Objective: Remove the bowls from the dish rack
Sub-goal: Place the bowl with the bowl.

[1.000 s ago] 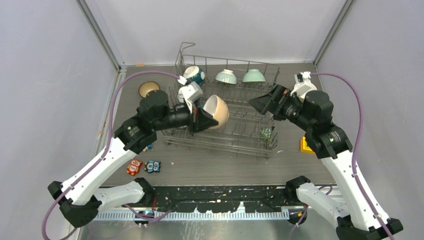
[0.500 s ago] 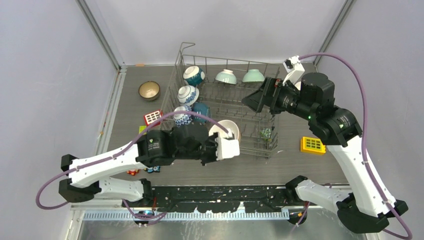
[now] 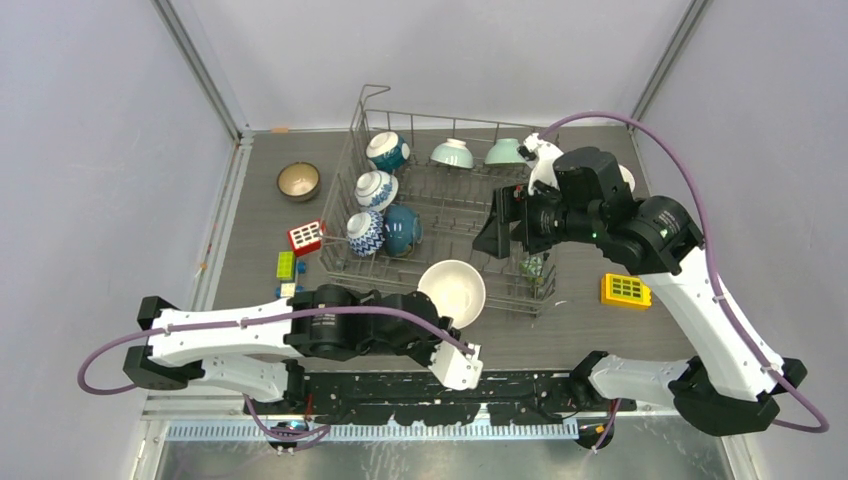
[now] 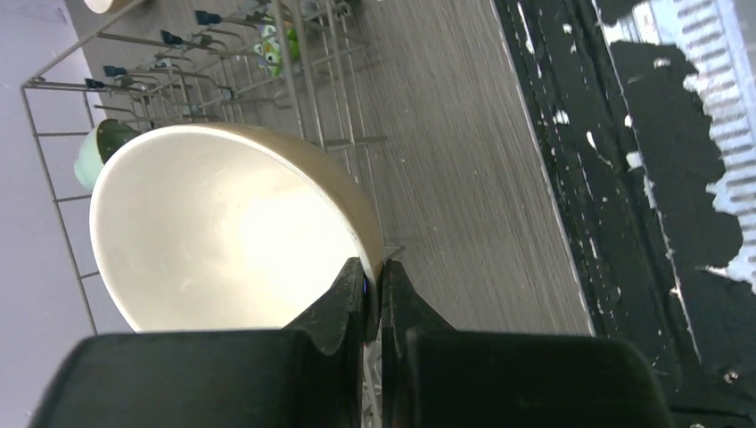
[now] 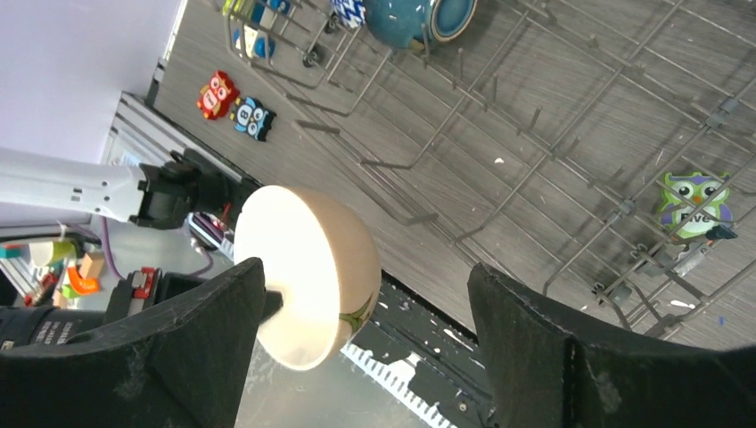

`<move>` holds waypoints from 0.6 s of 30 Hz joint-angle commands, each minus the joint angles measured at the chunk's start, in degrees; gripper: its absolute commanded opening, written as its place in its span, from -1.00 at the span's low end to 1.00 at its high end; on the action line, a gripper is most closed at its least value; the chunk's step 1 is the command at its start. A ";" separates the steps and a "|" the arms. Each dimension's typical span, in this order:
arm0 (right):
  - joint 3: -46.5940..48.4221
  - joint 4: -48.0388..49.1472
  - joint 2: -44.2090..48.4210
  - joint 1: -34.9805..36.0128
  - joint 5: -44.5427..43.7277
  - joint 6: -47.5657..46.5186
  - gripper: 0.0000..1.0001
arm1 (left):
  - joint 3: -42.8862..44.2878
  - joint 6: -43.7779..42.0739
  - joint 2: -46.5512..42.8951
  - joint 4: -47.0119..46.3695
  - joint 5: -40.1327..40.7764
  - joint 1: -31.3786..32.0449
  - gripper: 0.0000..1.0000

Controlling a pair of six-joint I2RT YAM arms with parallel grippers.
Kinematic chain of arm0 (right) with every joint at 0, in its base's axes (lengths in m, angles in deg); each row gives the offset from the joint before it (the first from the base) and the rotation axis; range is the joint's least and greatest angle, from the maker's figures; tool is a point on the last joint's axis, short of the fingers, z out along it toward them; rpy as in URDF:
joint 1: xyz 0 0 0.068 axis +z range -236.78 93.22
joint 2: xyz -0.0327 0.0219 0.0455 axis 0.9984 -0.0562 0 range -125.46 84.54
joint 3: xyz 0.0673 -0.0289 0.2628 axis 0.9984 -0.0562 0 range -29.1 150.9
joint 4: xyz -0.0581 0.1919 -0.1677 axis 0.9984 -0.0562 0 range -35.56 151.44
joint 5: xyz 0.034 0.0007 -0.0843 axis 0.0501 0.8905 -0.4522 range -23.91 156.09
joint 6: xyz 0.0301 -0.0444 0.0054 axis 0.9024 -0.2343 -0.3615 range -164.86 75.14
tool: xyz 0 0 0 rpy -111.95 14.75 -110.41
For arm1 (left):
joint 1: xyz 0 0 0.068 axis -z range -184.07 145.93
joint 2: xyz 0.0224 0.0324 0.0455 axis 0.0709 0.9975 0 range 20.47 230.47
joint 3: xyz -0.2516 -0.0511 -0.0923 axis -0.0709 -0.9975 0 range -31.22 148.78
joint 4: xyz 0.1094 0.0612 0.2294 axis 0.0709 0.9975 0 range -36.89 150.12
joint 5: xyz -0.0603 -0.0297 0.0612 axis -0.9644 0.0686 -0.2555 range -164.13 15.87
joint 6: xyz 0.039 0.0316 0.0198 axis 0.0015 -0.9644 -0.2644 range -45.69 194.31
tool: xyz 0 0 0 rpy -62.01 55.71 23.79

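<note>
A dark grey wood-grain worktop (image 3: 590, 325) is enclosed by pale lilac walls (image 3: 100, 150), and a black, paint-chipped strip (image 3: 520, 385) runs along its near edge. The dish rack (image 3: 450, 212) is set at the middle, towards the back. Along the rack's left side, blue-and-white bowls (image 3: 377, 188) and a dark teal bowl (image 3: 403, 228) are propped on edge, and two mint bowls (image 3: 453, 153) are placed at its back rail. A brown bowl (image 3: 298, 181) is seen outside the rack, to its left. Just in front of the rack's near edge, a cream bowl (image 3: 452, 292) is pinched by its rim in the closed left end effector (image 4: 373, 285); it is held clear of the worktop. The right end effector (image 3: 490, 222) is held wide and empty over the rack's right half. A white rounded object (image 3: 626, 178) right of the rack is mostly hidden by the right arm and cannot be identified. Two owl toys (image 5: 214, 94) in front of the rack's left corner are covered by the left arm from above and shown only by the right wrist camera.
</note>
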 commanded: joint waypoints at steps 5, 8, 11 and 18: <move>5.25 -6.47 -3.48 8.07 -4.18 -3.86 0.70 | -0.79 -7.84 -3.20 -0.74 1.67 0.83 -1.00; 6.62 -8.38 -5.58 13.04 -7.71 -4.54 0.68 | 0.83 -8.49 -3.02 1.85 1.45 0.84 -1.00; 7.36 -9.63 -7.56 16.87 -12.64 -4.78 0.64 | 2.51 -8.45 -2.72 4.38 -0.59 0.83 -1.00; 7.33 -10.28 -10.64 21.89 -16.45 -4.78 0.44 | 4.87 -5.97 -2.62 6.80 -4.56 0.87 -1.00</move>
